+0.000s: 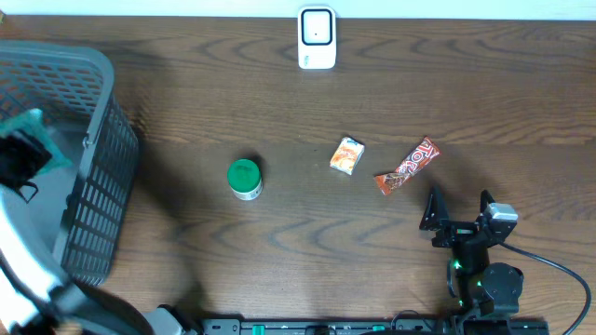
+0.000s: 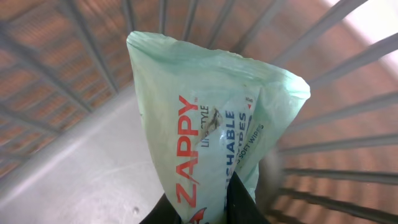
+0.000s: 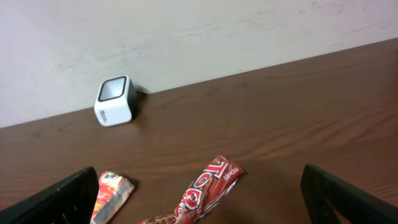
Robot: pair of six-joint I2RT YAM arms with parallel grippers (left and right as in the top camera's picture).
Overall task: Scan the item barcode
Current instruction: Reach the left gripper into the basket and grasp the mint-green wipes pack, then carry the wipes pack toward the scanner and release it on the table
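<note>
**A:** What is nearest, at the bottom of the overhead frame?

**B:** At lower right is the right tool [image 1: 457, 212]. Its two dark fingers are spread wide apart with nothing between them, over a dark wood worktop [image 1: 279, 251].

**A:** And just past it?

**B:** A red candy bar [image 1: 407, 166] lies at a slant, right of centre. A small orange box [image 1: 347, 155] sits near it on the left, not touching. Further left, near the middle, a round tub with a green lid [image 1: 244, 177] stands upright, well apart from both.

**A:** Where is the item to be scanned?

**B:** It is at the left edge of the frame, inside a grey slatted basket [image 1: 98, 186]. The left tool [image 2: 208, 202] is clamped on a pale green wipes packet [image 2: 211, 106]. In the left wrist view, the dark fingers pinch the packet's lower end at bottom centre. The packet rises up the frame with red "ZAPPY" lettering along it and the basket's bars behind. The packet is clear of the basket floor.

**A:** And farthest away?

**B:** A white scanner [image 1: 317, 37] stands at top centre, by the worktop's far edge. A pale wall [image 3: 186, 37] is behind it. The scanner is well apart from the basket and the packet.
</note>
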